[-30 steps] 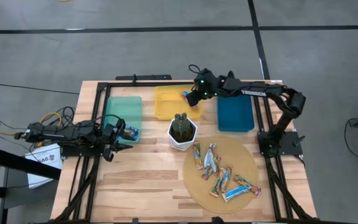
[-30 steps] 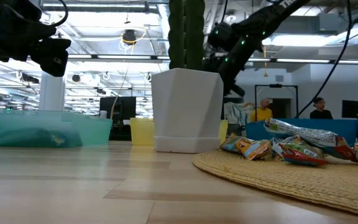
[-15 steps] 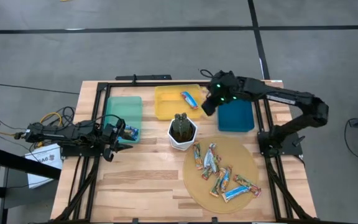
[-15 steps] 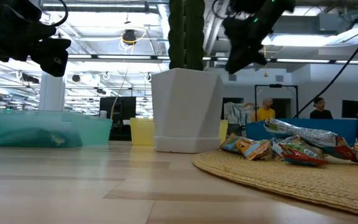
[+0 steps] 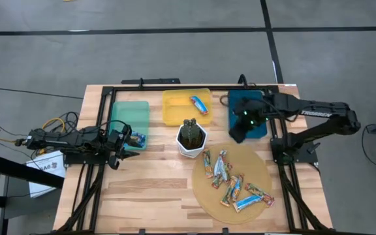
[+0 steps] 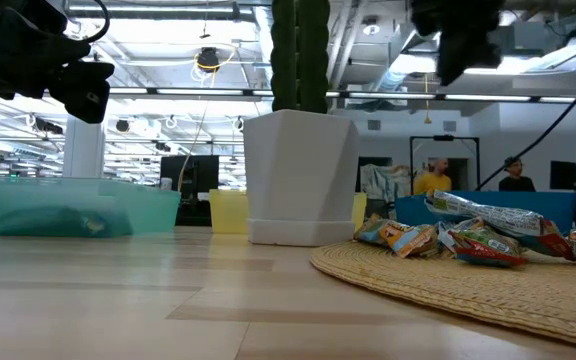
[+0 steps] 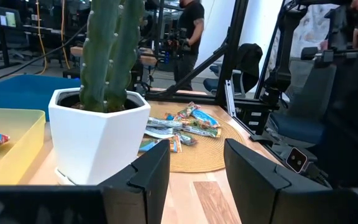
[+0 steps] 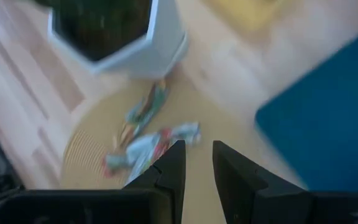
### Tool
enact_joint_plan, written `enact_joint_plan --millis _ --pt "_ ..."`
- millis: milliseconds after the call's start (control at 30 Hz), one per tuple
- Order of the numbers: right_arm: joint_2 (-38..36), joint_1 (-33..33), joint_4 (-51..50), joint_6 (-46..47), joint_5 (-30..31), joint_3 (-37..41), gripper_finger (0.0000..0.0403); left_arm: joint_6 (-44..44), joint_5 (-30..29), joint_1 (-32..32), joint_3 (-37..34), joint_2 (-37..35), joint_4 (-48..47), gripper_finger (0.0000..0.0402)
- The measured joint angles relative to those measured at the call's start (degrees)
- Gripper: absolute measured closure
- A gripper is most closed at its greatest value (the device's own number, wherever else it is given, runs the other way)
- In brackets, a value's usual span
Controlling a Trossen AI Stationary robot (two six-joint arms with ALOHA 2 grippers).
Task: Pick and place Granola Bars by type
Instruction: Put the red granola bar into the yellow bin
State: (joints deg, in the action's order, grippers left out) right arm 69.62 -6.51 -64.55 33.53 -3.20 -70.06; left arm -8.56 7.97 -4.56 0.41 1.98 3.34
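Several foil-wrapped granola bars (image 5: 230,179) lie in a loose heap on a round woven mat (image 5: 261,168); they also show low across the table (image 6: 468,235) and in both wrist views (image 7: 179,124) (image 8: 145,140). One blue-and-orange bar (image 5: 199,104) lies in the yellow bin (image 5: 170,112), and another bar (image 5: 138,138) lies in the teal bin (image 5: 128,114). My right gripper (image 5: 238,134) (image 8: 196,165) hangs open and empty over the near left corner of the blue bin (image 5: 237,101), at the mat's far edge. My left gripper (image 5: 124,142) (image 7: 194,171) waits open beside the teal bin's near end.
A white pot with a dark cactus (image 5: 191,138) (image 6: 303,170) stands between the yellow bin and the mat, just left of my right gripper. The three bins line the table's far side. Bare wood lies on the near left. People stand in the room behind.
My right gripper has swung from above the yellow bin toward the table's right and near side, crossing the blue bin's left edge toward the mat. The blue-and-orange bar stays lying in the yellow bin. My left arm has kept still.
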Motion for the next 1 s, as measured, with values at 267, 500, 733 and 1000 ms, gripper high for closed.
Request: enact_joint_plan --millis 267,500,733,1000 --pt "0.1 12.3 -6.0 18.5 -0.1 0.0 0.0331 0.0 0.0 0.0 0.0 0.0 0.0 0.0257" --pt "3.2 20.8 -5.8 31.3 0.1 0.0 0.0331 0.0 0.0 0.0 0.0 0.0 0.0 0.0257" --pt "8.8 25.9 -5.6 36.1 0.2 0.0 0.0331 0.0 0.0 0.0 0.0 0.0 0.0 0.0257" --pt "15.3 29.2 0.5 35.0 6.2 0.0 0.033 0.0 0.0 0.0 0.0 0.0 0.0 0.0257"
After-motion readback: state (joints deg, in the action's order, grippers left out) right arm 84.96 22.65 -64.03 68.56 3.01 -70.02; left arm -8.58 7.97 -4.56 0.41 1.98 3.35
